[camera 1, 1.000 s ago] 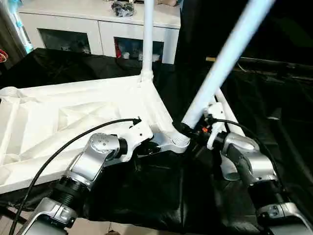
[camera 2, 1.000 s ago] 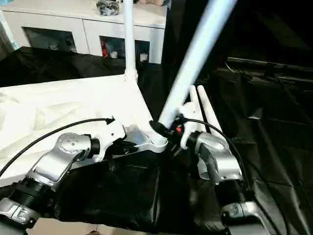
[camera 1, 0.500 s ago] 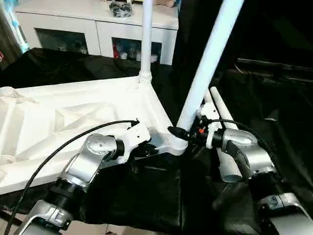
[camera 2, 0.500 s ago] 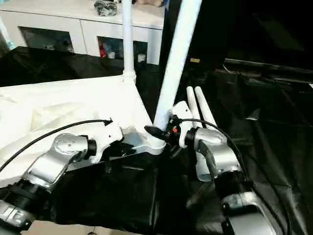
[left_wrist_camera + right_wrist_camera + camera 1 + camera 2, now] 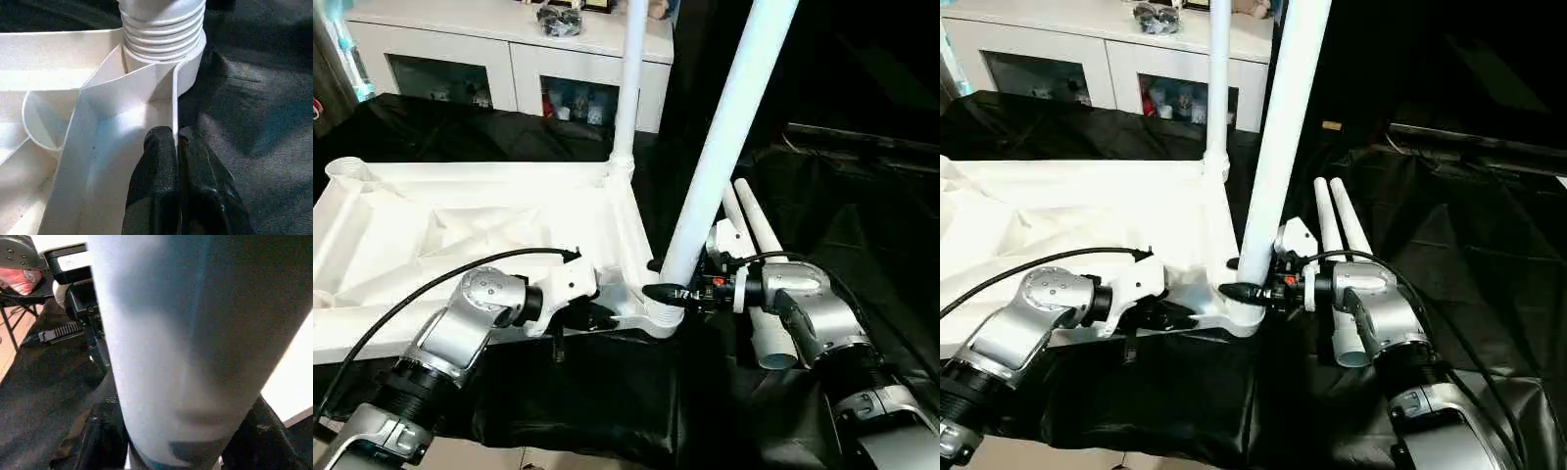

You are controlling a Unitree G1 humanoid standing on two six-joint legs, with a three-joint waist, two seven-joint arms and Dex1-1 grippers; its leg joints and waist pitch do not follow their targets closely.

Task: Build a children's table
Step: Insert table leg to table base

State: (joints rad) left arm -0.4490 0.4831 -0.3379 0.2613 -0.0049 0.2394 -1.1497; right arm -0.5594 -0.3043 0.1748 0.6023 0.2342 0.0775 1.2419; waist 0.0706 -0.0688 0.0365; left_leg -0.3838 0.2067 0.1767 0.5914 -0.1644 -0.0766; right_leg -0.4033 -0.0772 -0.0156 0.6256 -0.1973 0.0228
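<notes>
The white tabletop (image 5: 480,235) lies underside up on the black cloth. One leg (image 5: 628,88) stands upright in its far right corner socket. A second leg (image 5: 724,137) rises from the near right corner socket (image 5: 656,315), leaning slightly right. My right gripper (image 5: 671,292) is shut on the base of this leg (image 5: 186,333), one finger on each side. My left gripper (image 5: 176,134) is shut on the tabletop's thin rim wall (image 5: 173,103) just beside that ribbed socket (image 5: 164,24). Two loose legs (image 5: 754,235) lie side by side on the cloth to the right.
A white glass-door cabinet (image 5: 509,59) stands behind the black-draped work table (image 5: 862,215). The tabletop's far left corner socket (image 5: 347,171) has nothing in it. Open black cloth stretches to the right of the loose legs.
The leg in my right gripper has swung from a strong rightward lean to nearly upright over the near right socket. My left gripper has kept its hold on the rim. The tabletop shifted.
</notes>
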